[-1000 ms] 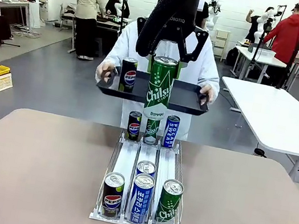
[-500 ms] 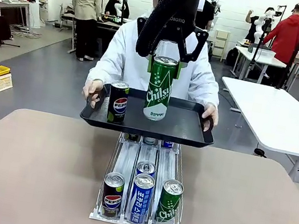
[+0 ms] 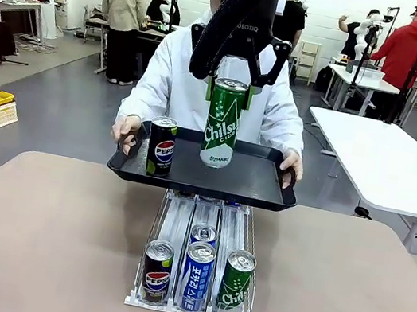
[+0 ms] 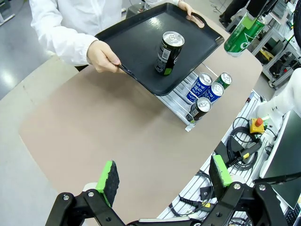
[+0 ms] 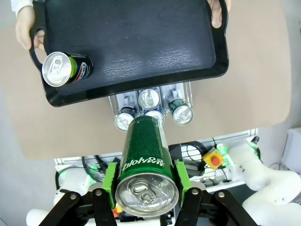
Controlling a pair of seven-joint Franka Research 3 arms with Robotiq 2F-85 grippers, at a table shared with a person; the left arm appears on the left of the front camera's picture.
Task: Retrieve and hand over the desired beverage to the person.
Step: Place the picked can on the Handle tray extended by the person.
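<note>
My right gripper (image 3: pixel 230 89) is shut on a tall green Chilsung can (image 3: pixel 222 122), held upright in the air above the table's far side. In the right wrist view the green can (image 5: pixel 146 165) sits between the pads of this gripper (image 5: pixel 146 181). The person (image 3: pixel 175 77), in a white jacket, holds a black tray (image 3: pixel 252 181) with both hands, under and just beyond the can. A Pepsi can (image 3: pixel 161 146) stands on the tray's left part. My left gripper (image 4: pixel 163 174) hangs open and high over the table, holding nothing; its view shows the tray (image 4: pixel 136 33) and Pepsi can (image 4: pixel 169 52).
A clear can rack (image 3: pixel 179 232) lies mid-table with Pepsi, blue Pocari and green cans at its near end (image 3: pixel 196 277); the tray covers its far end. A white table (image 3: pixel 392 168) stands at the right. Other people work far behind.
The person has brought the tray nearer and lower, so it now hides the rack's far cans. The green can and my right gripper have stayed in place.
</note>
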